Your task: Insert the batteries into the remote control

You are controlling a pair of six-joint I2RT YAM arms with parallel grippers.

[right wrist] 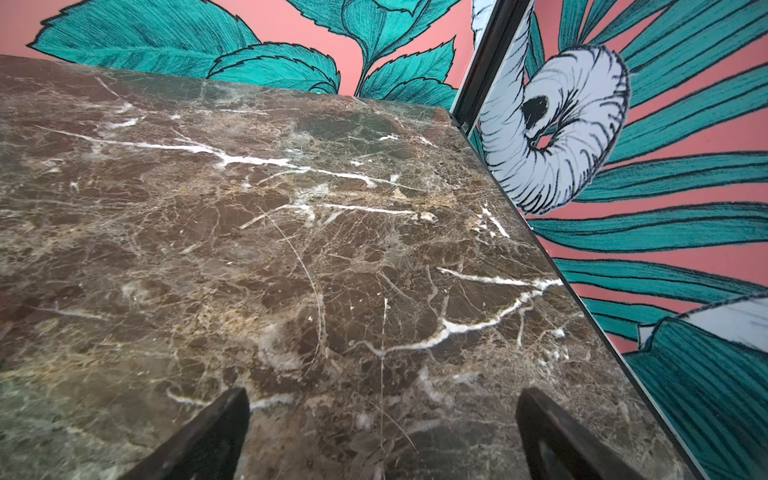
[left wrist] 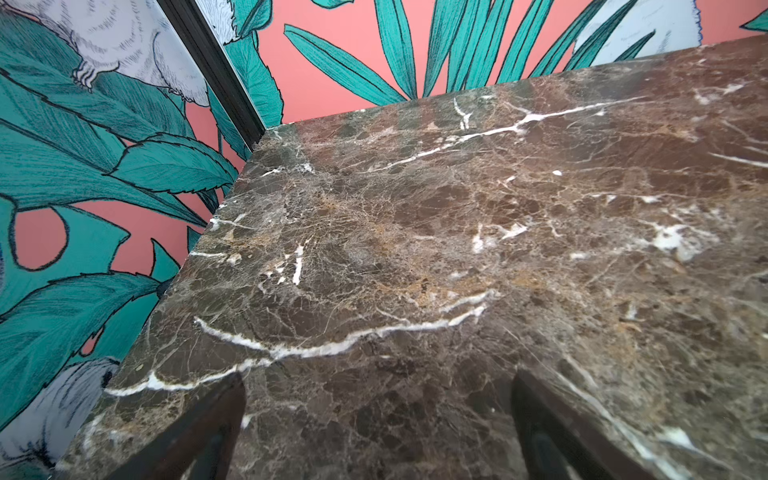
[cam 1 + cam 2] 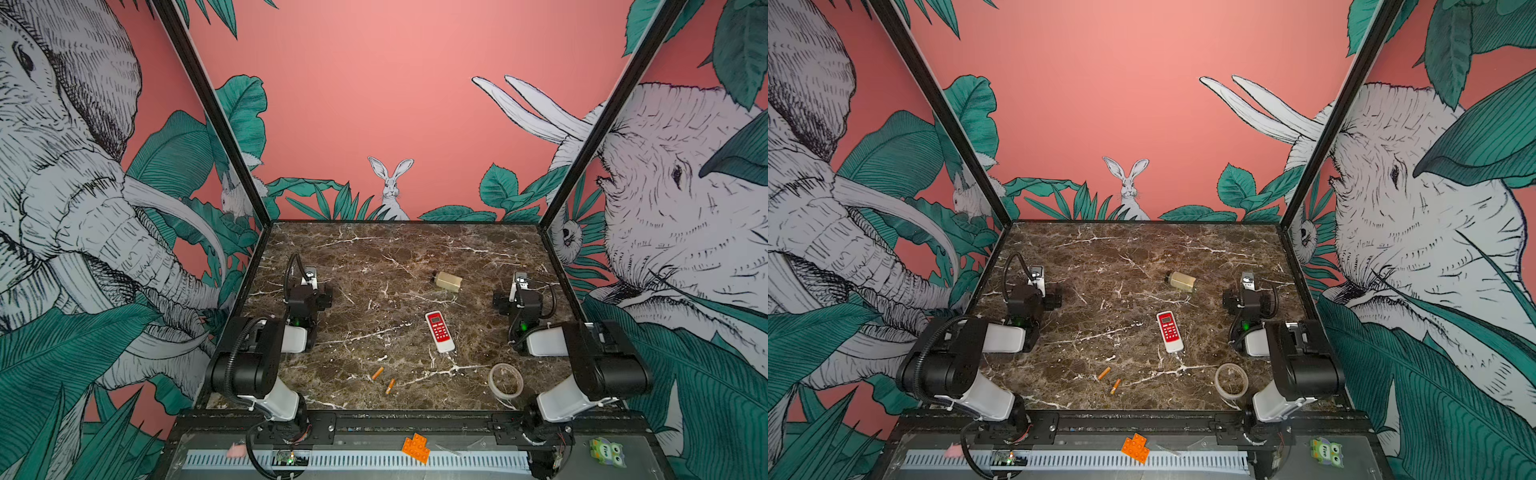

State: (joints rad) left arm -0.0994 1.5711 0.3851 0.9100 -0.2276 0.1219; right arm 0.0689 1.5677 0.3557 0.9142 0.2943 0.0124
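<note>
Left claw [image 2: 378,382] and right claw [image 1: 382,395] both stood released, their dark tapered fingers spread over the veined brown marble desk [image 3: 374,257], grasping nothing. Between the arms lay the oblong remote control [image 3: 439,331], red face up. The batteries [image 3: 377,373] [image 3: 390,386], slim orange cylinders, lay just apart, nearer and left of it. A clear tape ring [image 3: 505,380] lay near right.

Left arm [image 3: 245,370] and right arm [image 3: 602,365] are sitting folded at the frame's sides; left gripper [image 2: 379,380] and right gripper [image 1: 383,395] are gaping, empty
</note>
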